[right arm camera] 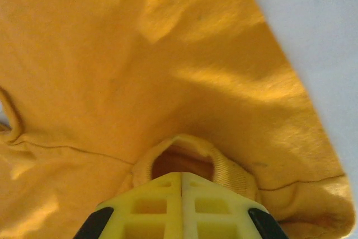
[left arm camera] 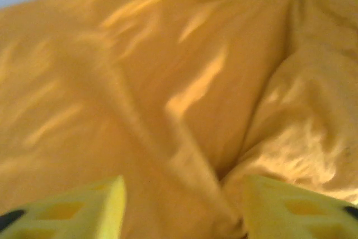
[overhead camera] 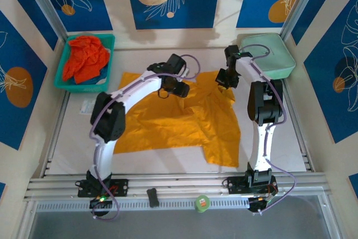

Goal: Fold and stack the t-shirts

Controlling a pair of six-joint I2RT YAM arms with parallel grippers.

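Blurred close-up: yellow shirt [left arm camera: 184, 82] folds smear; the left pincer [left arm camera: 182, 194] is cut off at the bottom edge, the right pincer [right arm camera: 182, 180] likewise. From above, the left arm [overhead camera: 134, 89] hides part of the shirt; a green thing [overhead camera: 201, 202] is too small to identify.

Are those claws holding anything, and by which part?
The right claw is shut on the yellow-orange t-shirt, pinching a hemmed opening at its far edge. The left claw is open over the cloth, holding nothing.

We are seeing the white table [overhead camera: 72, 144] carrying the yellow-orange t-shirt [overhead camera: 168, 124] centrally, a teal basket [overhead camera: 84, 87] far left, and a mint-green case [overhead camera: 277, 60] far right.
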